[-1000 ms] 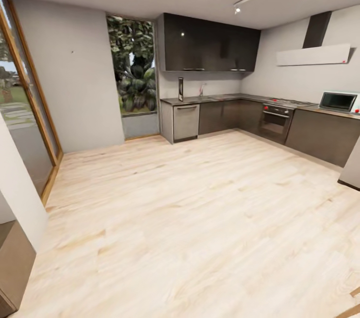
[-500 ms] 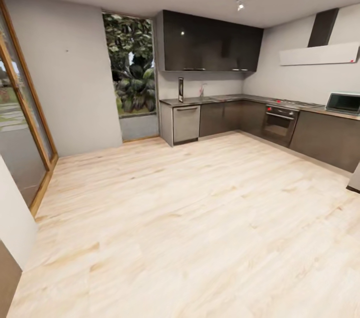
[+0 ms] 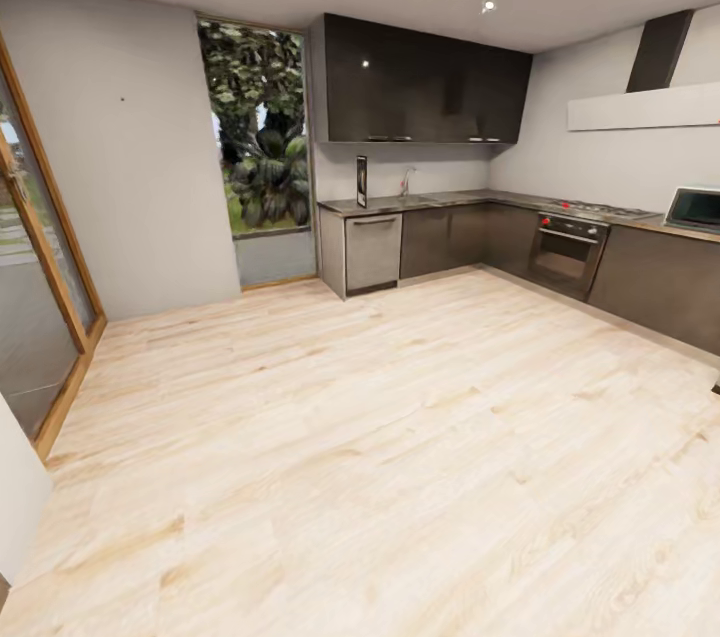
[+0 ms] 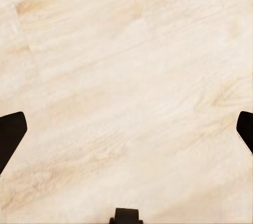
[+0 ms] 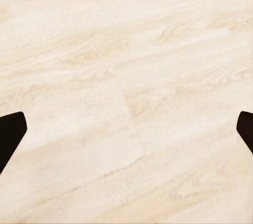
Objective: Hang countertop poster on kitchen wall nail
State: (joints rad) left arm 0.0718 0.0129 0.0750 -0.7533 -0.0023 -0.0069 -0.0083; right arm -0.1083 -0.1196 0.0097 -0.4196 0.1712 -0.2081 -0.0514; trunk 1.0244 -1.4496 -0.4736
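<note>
Across the room, the poster [image 3: 361, 181] stands upright on the left end of the kitchen countertop [image 3: 450, 200], small and dark at this distance, beside the chrome tap [image 3: 404, 180]. One wall nail [image 3: 123, 99] is a tiny dark speck on the light-grey wall left of the garden window. My left gripper [image 4: 126, 134] is open above the pale wood floor, its dark fingertips [image 4: 10, 134] far apart. My right gripper [image 5: 126, 134] is open too, with only floor planks between its fingertips [image 5: 10, 132].
Black wall cupboards [image 3: 420, 85] hang over the counter. A built-in oven [image 3: 565, 252] and a microwave [image 3: 697, 209] stand at the right. A glass door with a wood frame [image 3: 45, 247] lines the left wall. Wood floor [image 3: 380, 437] stretches toward the cabinets.
The whole view has shifted: the camera moved forward into the kitchen, and the near wall at the lower left slid mostly out of frame. Nothing in the room has moved.
</note>
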